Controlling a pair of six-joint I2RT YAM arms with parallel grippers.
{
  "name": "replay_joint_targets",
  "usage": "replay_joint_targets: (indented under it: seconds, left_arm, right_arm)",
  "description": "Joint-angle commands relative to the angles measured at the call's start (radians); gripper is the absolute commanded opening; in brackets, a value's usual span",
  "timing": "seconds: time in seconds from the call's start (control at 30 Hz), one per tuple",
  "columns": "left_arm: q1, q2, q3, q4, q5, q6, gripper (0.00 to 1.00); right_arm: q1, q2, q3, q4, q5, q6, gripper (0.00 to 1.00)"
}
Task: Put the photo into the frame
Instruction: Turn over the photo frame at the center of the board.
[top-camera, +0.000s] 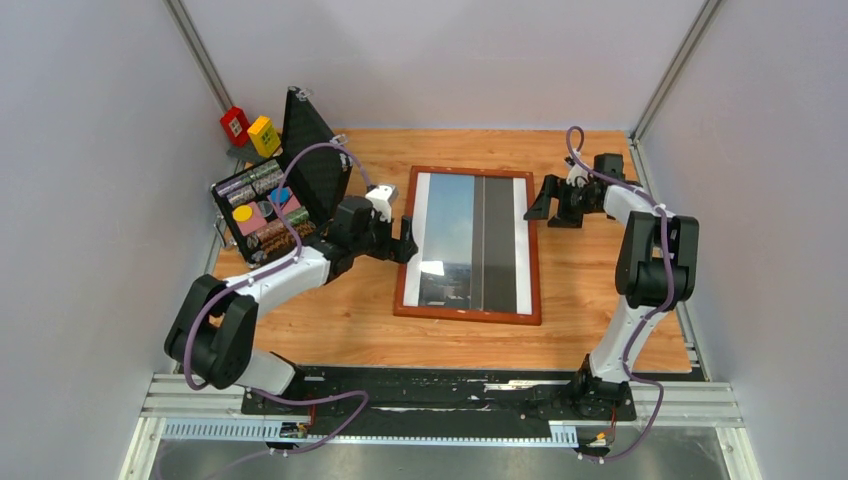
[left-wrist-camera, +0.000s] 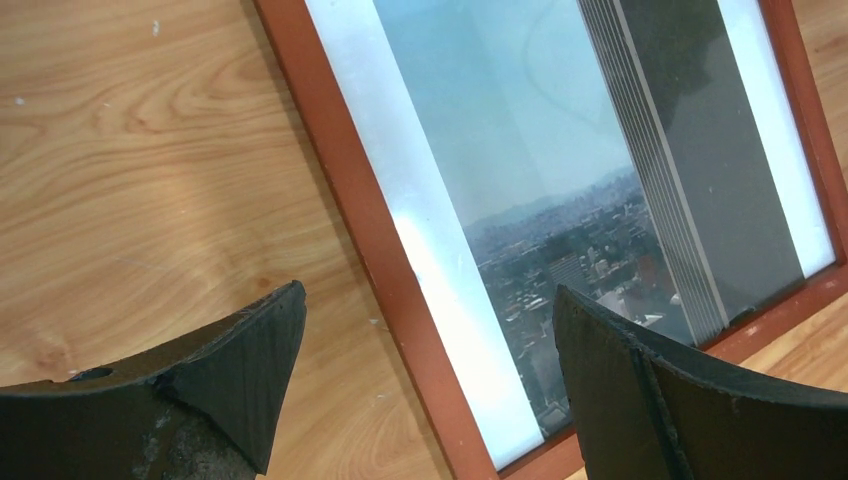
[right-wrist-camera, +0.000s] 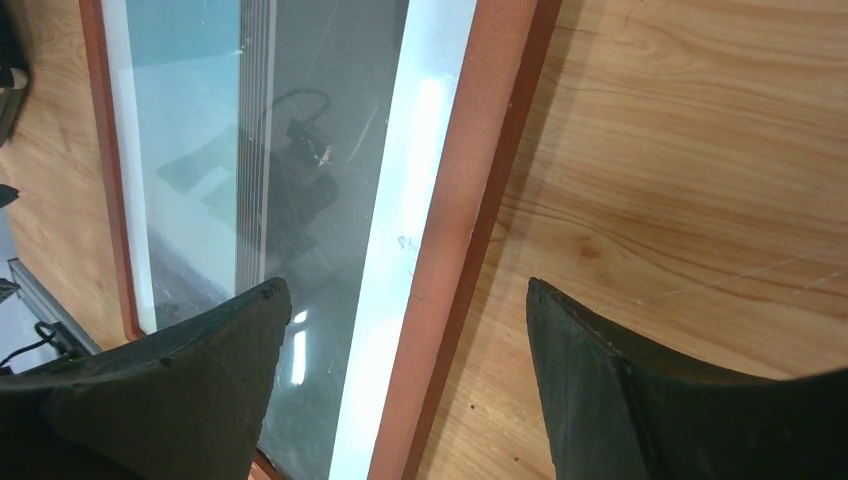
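Frame (top-camera: 467, 313): laid flat, front up, mid-table (top-camera: 600, 300).
Photo (top-camera: 450, 225): seen inside the frame behind the pane, sky half on the left, dark band on the right.
Left gripper (top-camera: 407, 243): jaws spread wide, nothing held; the frame's left rail is straddled from above.
Right gripper (top-camera: 537, 203): jaws spread wide, nothing held; the right rail is straddled near its far end.
Case (top-camera: 265, 205): stood open at the table's left edge.

— What colour are the arms?
— The left arm (top-camera: 285, 275) and the right arm (top-camera: 655, 250) both have black joints and white link shells, with a purple cable (top-camera: 572, 145) looping along each.
— And the fingers (left-wrist-camera: 240, 350)?
— Matte black, broad and curved, tapering to blunt tips.
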Motion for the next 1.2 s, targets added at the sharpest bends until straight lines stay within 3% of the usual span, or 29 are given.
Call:
replay_joint_targets:
  seconds: [0.0,0.27,0.57,0.77,0.93,1.17]
  left_arm:
    - [-0.004,-0.044,0.034,0.009,-0.052,0.046,1.00]
    - [-0.005,-0.098,0.025,0.037,0.003,0.076,1.00]
    - [-0.003,-0.177,0.032,0.042,0.013,0.112,1.00]
    - [0.001,-0.175,0.030,0.047,0.018,0.113,1.00]
    - [0.009,-0.183,0.029,0.047,0.022,0.112,1.00]
    - [0.032,-0.199,0.027,0.047,0.027,0.108,1.00]
  right_arm:
    - [0.015,-0.080,-0.010,0.014,0.056,-0.045,0.85]
    - [0.052,-0.092,-0.066,0.014,0.165,-0.093,0.78]
    - [0.108,-0.035,-0.049,0.029,0.278,-0.115,0.51]
    - [0.127,-0.001,-0.033,0.029,0.309,-0.124,0.41]
    - [0.128,0.020,-0.006,0.027,0.318,-0.137,0.22]
    - [0.129,0.034,0.041,0.020,0.320,-0.150,0.20]
